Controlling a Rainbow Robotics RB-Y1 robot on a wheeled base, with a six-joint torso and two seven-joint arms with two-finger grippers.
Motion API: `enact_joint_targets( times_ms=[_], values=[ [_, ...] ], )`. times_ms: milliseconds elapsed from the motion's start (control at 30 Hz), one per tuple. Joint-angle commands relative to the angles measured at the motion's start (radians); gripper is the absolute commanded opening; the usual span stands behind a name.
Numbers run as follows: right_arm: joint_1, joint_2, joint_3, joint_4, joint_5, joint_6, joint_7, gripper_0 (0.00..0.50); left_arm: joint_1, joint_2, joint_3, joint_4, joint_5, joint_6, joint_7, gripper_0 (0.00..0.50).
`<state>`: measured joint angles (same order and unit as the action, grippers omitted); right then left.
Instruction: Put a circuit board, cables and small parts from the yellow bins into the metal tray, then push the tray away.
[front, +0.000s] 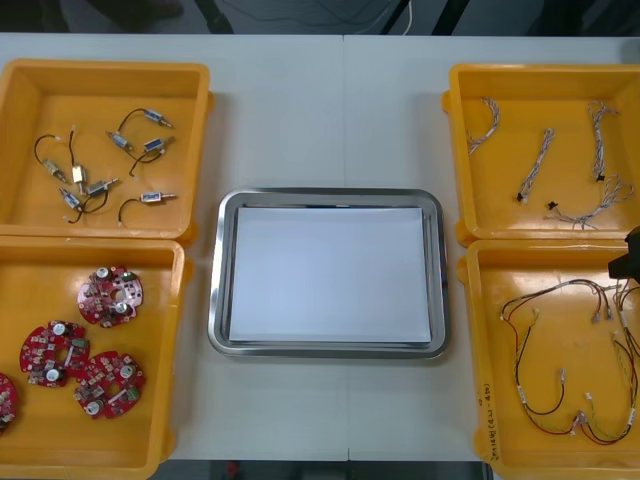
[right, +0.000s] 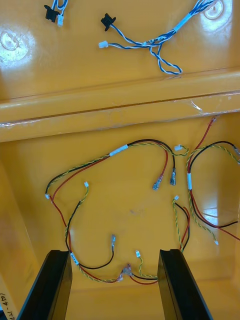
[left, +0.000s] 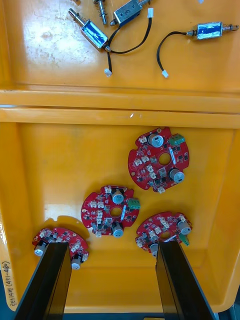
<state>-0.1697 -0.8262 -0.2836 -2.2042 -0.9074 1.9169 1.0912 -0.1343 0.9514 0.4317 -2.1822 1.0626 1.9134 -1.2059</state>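
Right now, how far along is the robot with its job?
Nothing is in the tray yet; its white inside is bare. The left gripper hangs open over the boards, the right gripper open over the red and yellow cables. Left to do: a board, cables and small parts go in, then the tray is pushed away.

The tray (front: 216, 285) lies between the left bins (front: 30, 95) and the right bins (front: 485, 205).

The pale worktop (front: 330, 110) carries a thin seam (front: 343, 120) running in from its far edge. Beyond that edge lies a dark strip of room (front: 300, 15).
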Motion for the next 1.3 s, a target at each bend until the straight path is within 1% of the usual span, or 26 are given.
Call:
enact_joint_targets(
  times_ms=[33,1300],
  values=[
    [0.013,-0.042,-0.031,-0.028,-0.008,0.003,-0.031,0.500,0.018,0.044,0.030,-0.022,0.005,0.006,-0.057,0.500],
    [0.013,-0.042,-0.031,-0.028,-0.008,0.003,-0.031,0.500,0.018,0.044,0.030,-0.022,0.005,0.006,-0.057,0.500]
  ],
)
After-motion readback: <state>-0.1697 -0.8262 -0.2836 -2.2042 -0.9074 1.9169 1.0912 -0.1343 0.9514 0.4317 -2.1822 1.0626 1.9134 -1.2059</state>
